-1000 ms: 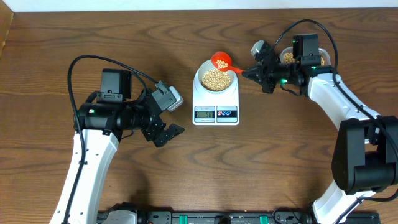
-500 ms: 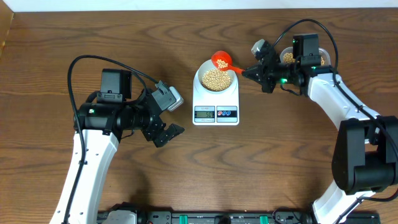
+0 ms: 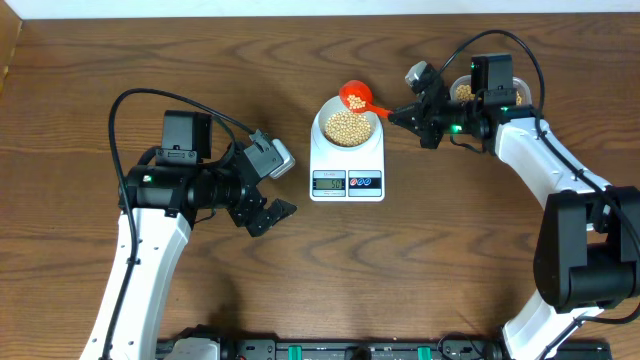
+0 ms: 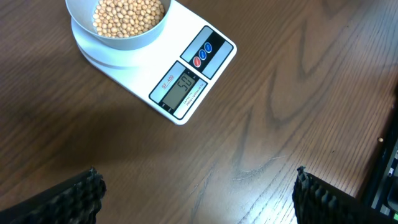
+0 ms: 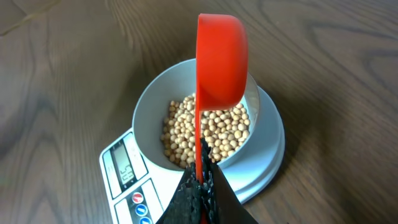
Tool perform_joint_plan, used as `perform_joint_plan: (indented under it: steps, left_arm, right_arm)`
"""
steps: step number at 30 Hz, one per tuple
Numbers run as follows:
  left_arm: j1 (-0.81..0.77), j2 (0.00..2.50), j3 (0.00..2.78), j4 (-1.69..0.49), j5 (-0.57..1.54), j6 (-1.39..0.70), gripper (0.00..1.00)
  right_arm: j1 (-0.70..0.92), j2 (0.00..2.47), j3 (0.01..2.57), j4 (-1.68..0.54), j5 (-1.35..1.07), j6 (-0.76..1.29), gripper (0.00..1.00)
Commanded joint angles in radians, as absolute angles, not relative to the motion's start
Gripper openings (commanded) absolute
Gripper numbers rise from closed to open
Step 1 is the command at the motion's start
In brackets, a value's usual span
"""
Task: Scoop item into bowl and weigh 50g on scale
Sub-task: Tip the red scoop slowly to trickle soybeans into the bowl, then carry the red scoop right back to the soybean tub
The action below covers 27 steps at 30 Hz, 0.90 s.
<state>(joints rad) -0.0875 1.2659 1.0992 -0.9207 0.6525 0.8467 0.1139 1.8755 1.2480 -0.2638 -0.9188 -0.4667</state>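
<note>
Filling the bowl (image 4: 118, 42), round tan beans (image 5: 211, 127); right gripper (image 5: 200, 186) grasps scoop (image 5: 221, 59), left gripper (image 3: 272, 218) released.

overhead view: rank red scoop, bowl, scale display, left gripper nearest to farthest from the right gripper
1. red scoop, held in the right gripper
2. bowl, on the scale
3. scale display, front edge
4. left gripper, far side

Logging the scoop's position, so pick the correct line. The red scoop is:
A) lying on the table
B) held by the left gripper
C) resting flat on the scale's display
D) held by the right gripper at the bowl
D: the right gripper clamps the handle of the red scoop, tipped sideways above the bowl on the scale.
</note>
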Motion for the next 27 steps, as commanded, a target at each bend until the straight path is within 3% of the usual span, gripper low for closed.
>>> perform_joint_plan:
  steps: [1,27]
  left_arm:
    - [-0.083,1.255,1.123,-0.927,0.658,0.863,0.99]
    - [-0.083,1.255,1.123,-0.927,0.658,0.863,0.99]
  right_arm:
    - [0.12,1.876,1.247,-0.255,-0.964,-0.42,0.01]
    - [0.041,1.876,1.247,-0.235,-1.084,-0.306,0.01]
